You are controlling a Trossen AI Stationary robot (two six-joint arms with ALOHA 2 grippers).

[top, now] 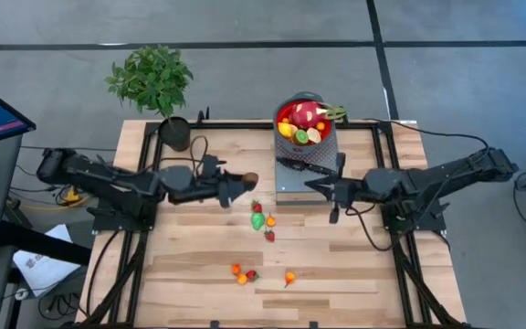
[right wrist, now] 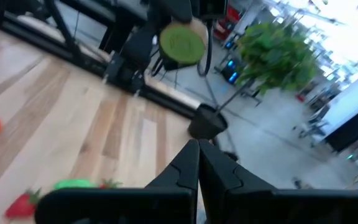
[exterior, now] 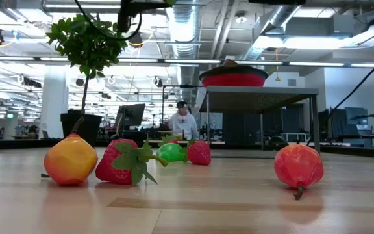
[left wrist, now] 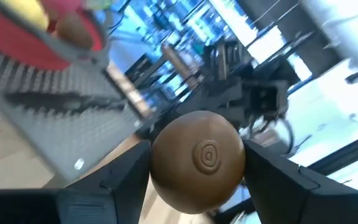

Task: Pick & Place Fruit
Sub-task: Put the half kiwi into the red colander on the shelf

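The left gripper [top: 243,183] is up above the table [top: 190,265] and squeezes a round brown fruit [left wrist: 197,160] between its two fingers [left wrist: 126,171], a little way from the red bowl [top: 304,122]. That bowl sits on a grey stand [top: 292,183] and already has a big pink fruit [top: 305,114] and some yellow ones in it. The right gripper [right wrist: 197,152] is shut tight with nothing in it and waits by the stand, while small red, green and orange fruits [top: 261,219] lie on the wood.
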